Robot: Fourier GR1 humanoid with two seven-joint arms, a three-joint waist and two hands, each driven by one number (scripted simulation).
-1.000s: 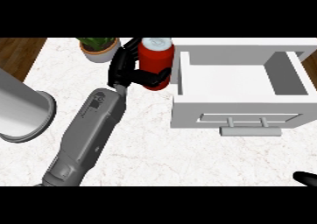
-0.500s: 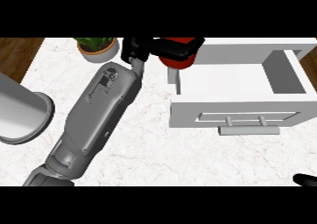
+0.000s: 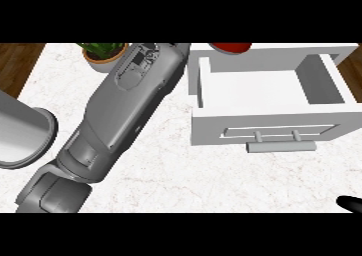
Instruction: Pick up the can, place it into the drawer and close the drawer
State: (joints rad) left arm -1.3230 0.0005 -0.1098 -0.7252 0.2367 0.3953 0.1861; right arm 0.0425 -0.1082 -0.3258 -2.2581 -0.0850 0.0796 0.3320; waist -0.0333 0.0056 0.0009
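While your left forearm (image 3: 128, 107) stretches to twelve o'clock, the red can (image 3: 232, 47) hangs over the open drawer (image 3: 269, 122) for lowering; you cannot tell the hand's grip.

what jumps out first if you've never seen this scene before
The grey left forearm dominates, stretching diagonally from the lower left up to the top edge, where its hand passes out of view. Right of it sits the open white drawer, nothing visible inside, with the red can peeking in at the top edge above its back wall. A potted plant stands at the upper left.
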